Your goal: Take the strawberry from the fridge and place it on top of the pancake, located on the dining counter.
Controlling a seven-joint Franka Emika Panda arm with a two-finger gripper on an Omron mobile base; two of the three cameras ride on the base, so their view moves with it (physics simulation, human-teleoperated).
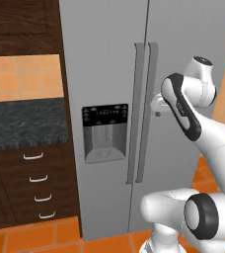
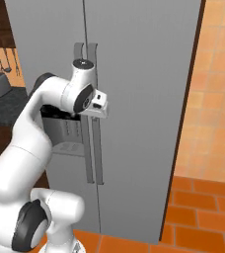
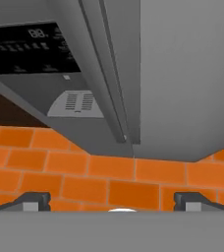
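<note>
Tall light-grey side-by-side fridge (image 1: pixel 109 74) is shut — the strawberry is presumed inside. Its long vertical handles (image 1: pixel 145 111) run upright, just beside the wide-open two-finger gripper (image 3: pixel 112 201) — emptyhanded, nothing gripped.

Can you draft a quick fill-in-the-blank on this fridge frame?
1. Both doors of the fridge are ____.
2. The gripper has its jaws ____.
3. The water dispenser sits in the fridge's ____ door.
4. The floor tiles are ____ in colour.

Missing words: closed; open; left; orange
</note>
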